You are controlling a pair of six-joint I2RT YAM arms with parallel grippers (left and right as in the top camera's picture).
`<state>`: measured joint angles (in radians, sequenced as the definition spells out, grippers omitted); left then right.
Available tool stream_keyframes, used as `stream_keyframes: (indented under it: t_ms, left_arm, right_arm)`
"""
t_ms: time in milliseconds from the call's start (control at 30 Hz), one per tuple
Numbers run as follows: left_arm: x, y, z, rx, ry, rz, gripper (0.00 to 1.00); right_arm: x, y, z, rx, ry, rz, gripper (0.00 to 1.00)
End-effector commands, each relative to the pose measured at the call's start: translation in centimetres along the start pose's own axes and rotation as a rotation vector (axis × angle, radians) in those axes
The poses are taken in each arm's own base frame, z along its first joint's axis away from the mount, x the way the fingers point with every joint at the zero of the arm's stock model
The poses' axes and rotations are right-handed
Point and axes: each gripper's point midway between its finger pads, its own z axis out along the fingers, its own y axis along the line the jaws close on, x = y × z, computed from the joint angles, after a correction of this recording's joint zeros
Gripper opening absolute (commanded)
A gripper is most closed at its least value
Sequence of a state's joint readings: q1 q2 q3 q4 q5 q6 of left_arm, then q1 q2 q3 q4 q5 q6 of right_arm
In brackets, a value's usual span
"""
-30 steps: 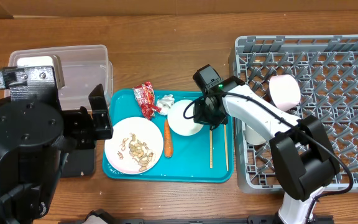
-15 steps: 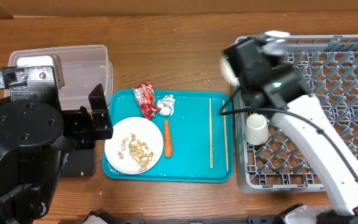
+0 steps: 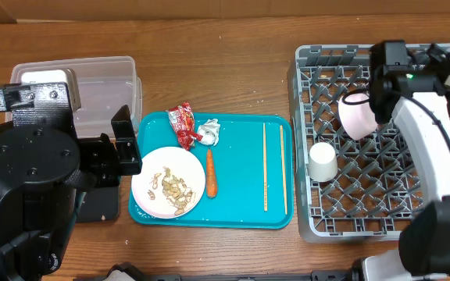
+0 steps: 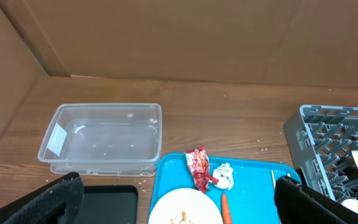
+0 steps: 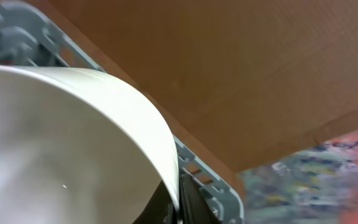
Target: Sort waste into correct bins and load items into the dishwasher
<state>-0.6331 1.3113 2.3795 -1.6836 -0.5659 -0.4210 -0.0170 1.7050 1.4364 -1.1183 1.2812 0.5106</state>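
Overhead: the right gripper [image 3: 372,95] jaws are clenched on the rim of the white bowl [image 3: 356,117], which hangs tilted over the dish rack [image 3: 381,204], behind the cup [image 3: 323,161]. Left wrist: the left gripper [image 4: 178,186] jaws stand released and empty, well apart from the rack. Right wrist: the rack lattice lies just beyond the bowl.

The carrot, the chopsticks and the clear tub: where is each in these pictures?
carrot [image 3: 210,173], overhead view, middle of its orange body.
chopsticks [image 3: 265,168], overhead view, midway along the left stick.
clear tub [image 4: 104,134], left wrist view, its bare floor.
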Motion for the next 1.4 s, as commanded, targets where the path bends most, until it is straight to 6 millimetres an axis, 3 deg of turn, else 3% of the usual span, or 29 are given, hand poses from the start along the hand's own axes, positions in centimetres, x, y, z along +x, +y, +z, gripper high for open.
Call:
stream_keyframes:
  t_ms: [0, 367, 500, 600, 667, 733, 800, 967, 1167, 1267, 1367]
  left_arm:
    - [-0.2, 0.5, -0.1, -0.019, -0.012, -0.031, 1.0]
    - [-0.2, 0.3, 0.1, -0.021, -0.008, -0.028, 1.0]
    - [-0.2, 0.3, 0.1, -0.021, -0.008, -0.028, 1.0]
    - [-0.2, 0.3, 0.1, -0.021, -0.008, -0.028, 1.0]
    - [-0.2, 0.3, 0.1, -0.021, -0.008, -0.028, 1.0]
    - [-0.2, 0.3, 0.1, -0.021, -0.008, -0.028, 1.0]
    - [-0.2, 0.3, 0.1, -0.021, -0.008, -0.028, 1.0]
    - [-0.2, 0.3, 0.1, -0.021, -0.008, -0.028, 1.0]
    - [-0.2, 0.3, 0.1, -0.021, -0.008, -0.028, 1.0]
    - [-0.2, 0.3, 0.1, -0.021, -0.008, -0.028, 1.0]
    - [-0.2, 0.3, 0.1, -0.021, -0.008, -0.028, 1.0]
  right_arm:
    - [0.7, 1.5, 0.8, 0.053, -0.01, -0.092, 0.04]
    - [3.6, 6.9, 0.7, 0.049, -0.002, -0.343, 0.04]
    - [3.4, 8.7, -2.4, -0.004, -0.071, -0.369, 0.04]
    - [3.3, 9.3, -3.5, -0.024, -0.097, -0.379, 0.04]
    - [3.3, 9.5, -4.0, -0.031, -0.107, -0.383, 0.12]
    - [3.4, 9.6, -4.5, -0.036, -0.115, -0.399, 0.38]
    - [3.6, 9.6, -5.1, -0.047, -0.12, -0.421, 0.52]
    - [3.7, 9.8, -7.4, -0.185, -0.051, -0.376, 0.53]
    - [2.6, 9.1, -14.1, -0.579, 0.115, -0.207, 0.53]
    - [2.4, 8.4, -20.5, -0.919, 0.196, -0.206, 0.53]
    - [3.7, 7.8, -27.5, -1.286, 0.292, -0.263, 0.53]
